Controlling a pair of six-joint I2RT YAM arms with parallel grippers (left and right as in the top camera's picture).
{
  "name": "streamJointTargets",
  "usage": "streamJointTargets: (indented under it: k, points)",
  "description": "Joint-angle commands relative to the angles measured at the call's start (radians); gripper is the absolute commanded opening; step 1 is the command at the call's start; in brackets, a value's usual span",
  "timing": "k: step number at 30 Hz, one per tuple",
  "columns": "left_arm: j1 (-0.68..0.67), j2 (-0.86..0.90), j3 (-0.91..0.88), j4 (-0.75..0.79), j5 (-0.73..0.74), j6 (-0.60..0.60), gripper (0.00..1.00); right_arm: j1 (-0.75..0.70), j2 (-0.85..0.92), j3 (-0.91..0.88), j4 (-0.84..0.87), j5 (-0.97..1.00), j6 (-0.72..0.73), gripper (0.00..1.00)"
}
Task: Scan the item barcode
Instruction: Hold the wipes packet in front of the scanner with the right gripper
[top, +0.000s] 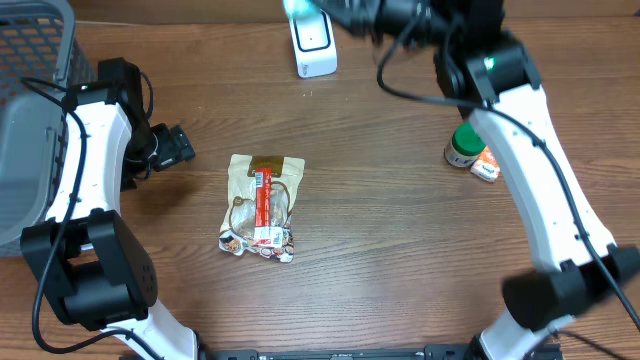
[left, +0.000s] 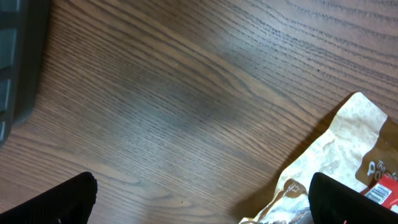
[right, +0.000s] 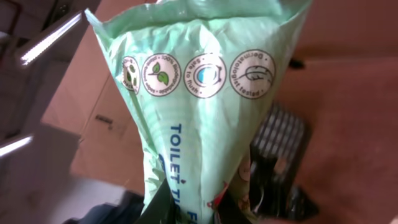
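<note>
Check the right pincer (right: 194, 210) first: its jaws are closed on the lower end of a mint-green toilet tissue pack (right: 199, 106). In the right wrist view the pack rises from the grip, with four round icons across its upper part and blue lettering running down the middle. In the overhead view you find this pack at the top edge of the frame, held clear of the worktop (top: 400, 240) and just past the far end of the white barcode scanner (top: 315, 45), which sits at the rear of the worktop. You cannot tell from either view which face of the pack carries the barcode. Next, check the left pincer (top: 178, 148): its jaws stand fully apart. In the left wrist view the two dark fingertips (left: 56, 202) sit in the bottom corners with bare wood between them. A beige snack pouch (top: 262, 207) with a red label lies flat near the middle of the worktop, to the right of the left pincer. One corner of the pouch enters the left wrist view at lower right, next to the right-hand fingertip. On the right side, a green-lidded jar (top: 463, 145) stands just beside a small orange-and-white box (top: 486, 167), both partly under the right arm. A grey mesh basket (top: 35, 120) occupies the left edge.
</note>
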Motion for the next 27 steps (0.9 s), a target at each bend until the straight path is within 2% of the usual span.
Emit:
streamJointTargets:
  k: [1,3,11,19,23,27]
  points:
    - [-0.006,-0.019,0.014,0.000,-0.009,0.004,1.00,0.004,0.146,0.266,-0.120,0.123,-0.090,0.04]
    - [-0.006,-0.019,0.014,0.000,-0.009,0.004,1.00,0.005,0.209,0.337,-0.180,0.238,-0.140,0.04]
    - [-0.006,-0.019,0.014,0.000,-0.009,0.004,1.00,0.040,0.370,0.335,-0.167,0.673,-0.379,0.04]
    - [-0.006,-0.019,0.014,0.000,-0.009,0.004,1.00,0.104,0.575,0.335,-0.119,0.873,-0.544,0.04]
    - [-0.006,-0.019,0.014,0.000,-0.009,0.004,1.00,0.121,0.647,0.334,-0.124,1.017,-0.572,0.04]
    - [-0.007,-0.019,0.014,0.000,-0.009,0.004,1.00,0.122,0.707,0.334,-0.130,1.034,-0.572,0.04]
